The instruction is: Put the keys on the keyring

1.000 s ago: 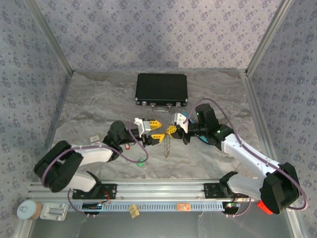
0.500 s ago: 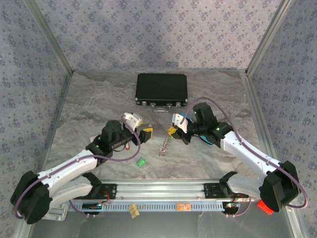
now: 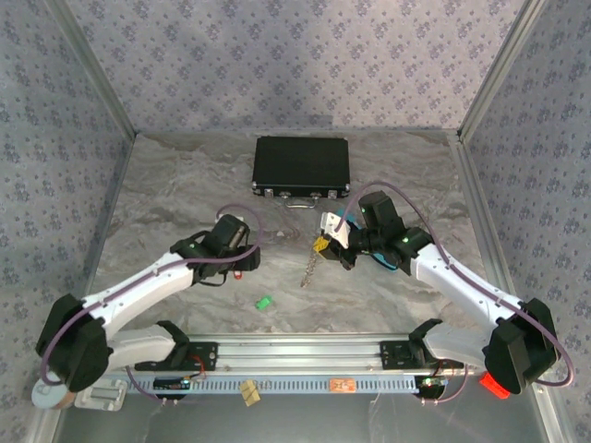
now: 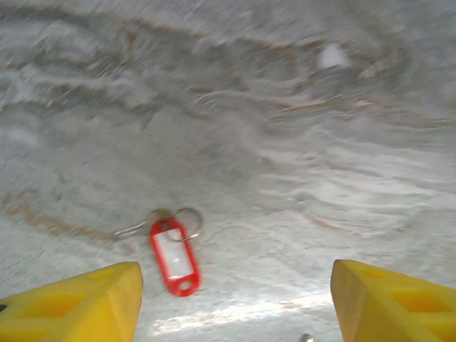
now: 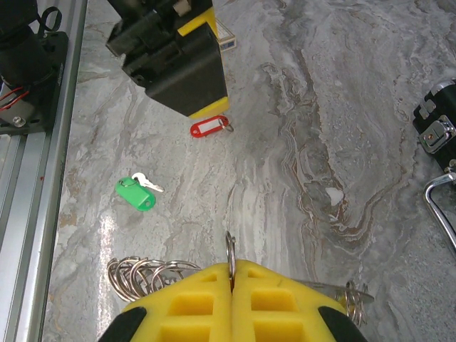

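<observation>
Swung out from the middle, the left pincer now hangs over the red key, its fingers apart with nothing between them. The right pincer is clamped together on the keyring near the middle of the surface, spare loops trailing beside it. The green key lies nearer the rail, untouched.

The red key lies flat and towards one finger, so closing could skid it away or catch only its small ring. The thin hold on the keyring could twist under a push.

The black case is shut, so its contents are hidden.
</observation>
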You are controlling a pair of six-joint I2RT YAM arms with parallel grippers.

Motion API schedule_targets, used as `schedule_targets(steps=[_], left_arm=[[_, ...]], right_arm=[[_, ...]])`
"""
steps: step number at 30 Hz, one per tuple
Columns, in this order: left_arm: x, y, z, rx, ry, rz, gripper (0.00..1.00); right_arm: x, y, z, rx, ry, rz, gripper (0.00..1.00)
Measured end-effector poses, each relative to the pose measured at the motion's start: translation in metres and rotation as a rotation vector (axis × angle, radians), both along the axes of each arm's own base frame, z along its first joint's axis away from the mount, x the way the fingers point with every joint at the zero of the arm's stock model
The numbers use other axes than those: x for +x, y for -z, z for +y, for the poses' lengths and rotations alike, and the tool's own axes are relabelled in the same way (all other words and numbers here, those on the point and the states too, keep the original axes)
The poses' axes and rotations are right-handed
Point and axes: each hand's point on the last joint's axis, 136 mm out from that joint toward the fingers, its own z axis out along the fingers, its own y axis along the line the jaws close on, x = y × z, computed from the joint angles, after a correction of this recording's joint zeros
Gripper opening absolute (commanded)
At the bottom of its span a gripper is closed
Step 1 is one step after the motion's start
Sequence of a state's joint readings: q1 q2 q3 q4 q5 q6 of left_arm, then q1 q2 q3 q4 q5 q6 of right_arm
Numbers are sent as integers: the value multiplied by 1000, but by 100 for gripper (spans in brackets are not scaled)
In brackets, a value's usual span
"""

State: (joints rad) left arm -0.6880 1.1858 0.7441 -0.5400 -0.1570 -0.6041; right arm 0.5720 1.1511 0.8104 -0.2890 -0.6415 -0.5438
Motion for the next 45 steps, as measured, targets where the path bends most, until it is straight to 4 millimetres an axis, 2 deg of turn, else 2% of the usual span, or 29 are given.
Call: schedule_targets(steps=[2,6,9,13,19,25,31,45], left_arm=[[1,6,5,33,-13,44,61],[5,5,1,89,56,78,60],[11,-3,-6,143,173,74,52],[20,-9,-11,244,364,41,49],[14,4,-9,383,651,57,49],[5,25,-6,451,826,138,44],[-2,43,0,457,881,231,43],[-3,61,2,466,901,288,37]], right_arm=[[0,0,0,-1,0,1,0],[-1,1,0,-4,-2,2,0],[-1,2,-1,-7,-2,5,0],[-2,3,-2,-14,-1,8,0],[-1,2,-3,-24,2,-7,0],[-1,-5,-1,-14,-6,-27,0],[-3,-6,1,-15,-13,-29,0],[-2,-6,0,-20,-11,-29,0]])
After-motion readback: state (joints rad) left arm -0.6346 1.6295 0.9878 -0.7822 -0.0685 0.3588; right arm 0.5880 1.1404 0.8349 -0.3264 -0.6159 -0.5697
